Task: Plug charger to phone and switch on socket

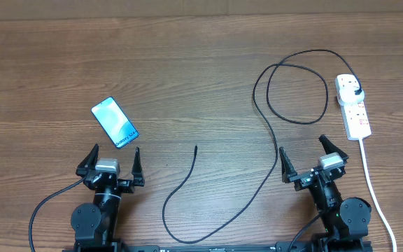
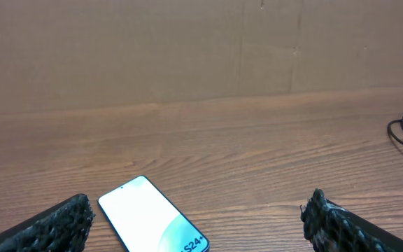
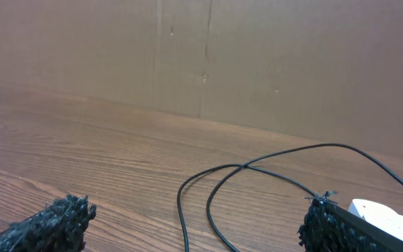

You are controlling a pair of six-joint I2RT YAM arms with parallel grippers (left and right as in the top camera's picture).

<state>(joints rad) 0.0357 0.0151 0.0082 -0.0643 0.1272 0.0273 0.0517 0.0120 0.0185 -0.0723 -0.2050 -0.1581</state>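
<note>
The phone (image 1: 115, 122) lies flat on the wooden table at the left, its blue screen lit; it also shows in the left wrist view (image 2: 152, 222). My left gripper (image 1: 110, 159) is open and empty just in front of it. The black charger cable (image 1: 271, 119) loops across the right half of the table, its black plug (image 1: 355, 92) in the white socket strip (image 1: 352, 106) and its free connector tip (image 1: 196, 148) lying mid-table. My right gripper (image 1: 303, 155) is open and empty near the cable (image 3: 215, 196) and left of the socket (image 3: 380, 213).
The socket's white cord (image 1: 373, 189) runs down the right side past my right arm to the front edge. A brown wall stands behind the table in both wrist views.
</note>
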